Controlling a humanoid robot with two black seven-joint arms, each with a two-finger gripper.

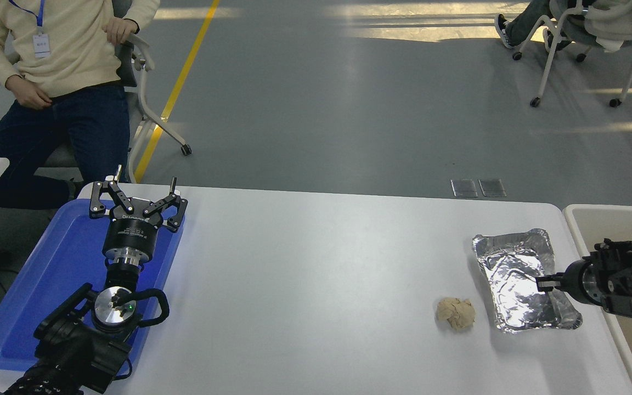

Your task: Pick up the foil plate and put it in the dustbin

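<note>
The foil plate [516, 274] is just lifting off the white table [316, 274] at the far right, shiny and crinkled. My right gripper [545, 283] comes in from the right edge, pointing left, and its tip is at the plate's right rim, gripping it. The dustbin [575, 220] stands just past the table's right edge, with only its pale rim and part of its inner wall in view. My left gripper [136, 189] is open and empty, parked over a blue tray at the lower left.
A small crumpled beige paper ball [456, 314] lies just left of the plate. The flat blue tray [30, 296] lies at the table's left end. A person sits on a chair [146, 99] beyond the far left corner.
</note>
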